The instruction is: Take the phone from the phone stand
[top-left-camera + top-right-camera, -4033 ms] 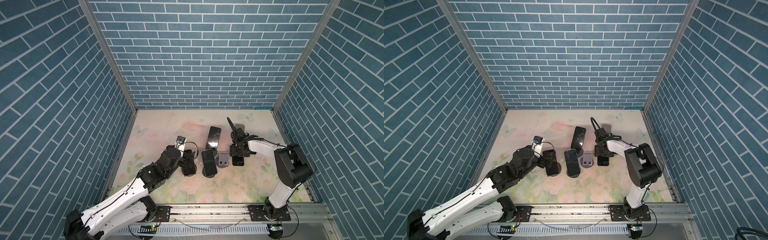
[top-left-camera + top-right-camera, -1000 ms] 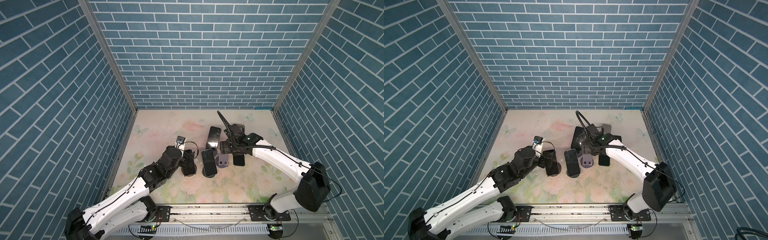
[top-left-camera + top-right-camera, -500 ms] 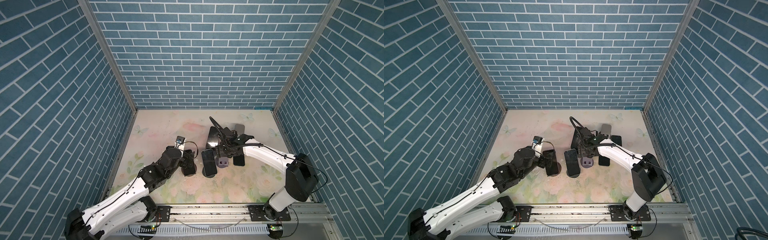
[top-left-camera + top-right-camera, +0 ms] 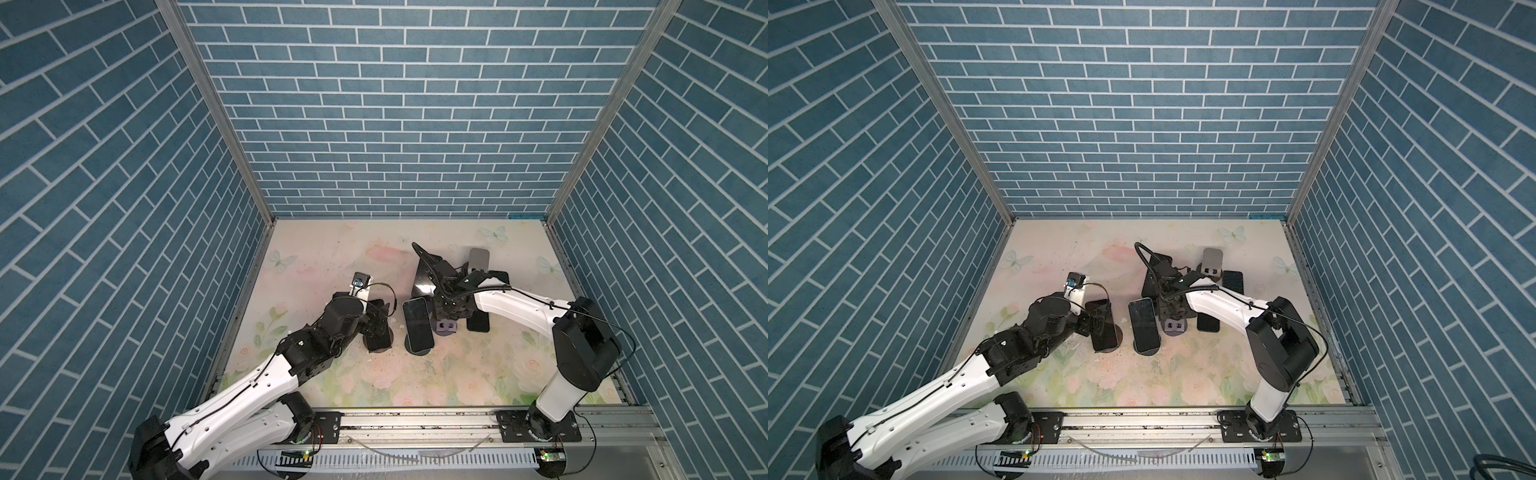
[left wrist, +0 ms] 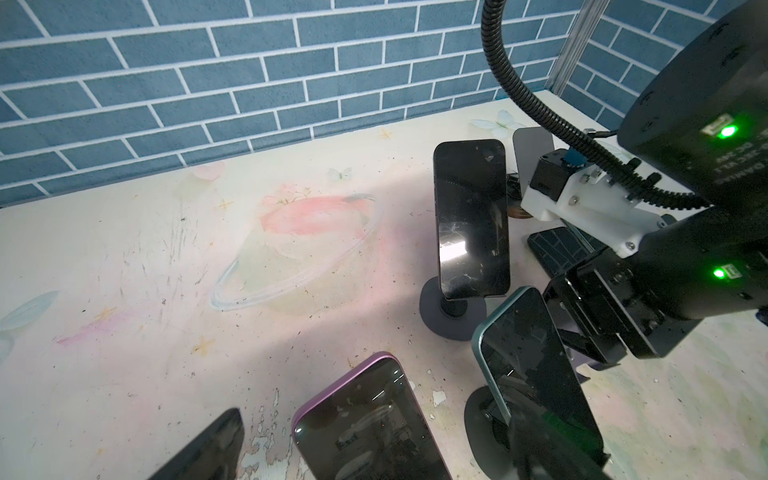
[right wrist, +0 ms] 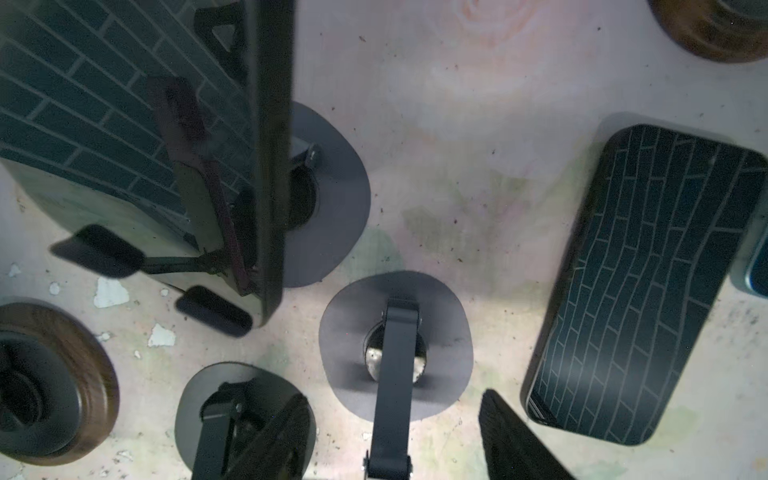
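Three phones stand on stands in both top views: a purple-edged phone (image 4: 378, 332), a teal-edged phone (image 4: 417, 326) and a black phone (image 4: 424, 276). My left gripper (image 4: 380, 318) is open around the purple phone (image 5: 365, 424), and one of its fingers (image 5: 208, 449) shows beside it. My right gripper (image 4: 451, 307) hovers over an empty grey stand (image 4: 446, 327), just right of the black phone (image 6: 104, 104). Its fingers (image 6: 286, 436) are apart on either side of that stand's arm (image 6: 395, 374) and touch nothing.
A dark phone (image 4: 478, 322) lies flat right of the empty stand, and another (image 4: 498, 277) lies behind it. A silver stand (image 4: 478, 259) is at the back. Round wooden bases (image 6: 54, 374) sit nearby. Brick walls enclose the floral table (image 4: 457, 374).
My right gripper has moved left from the flat dark phone to above the empty stand, and its elbow has swung. The left arm has stayed still.
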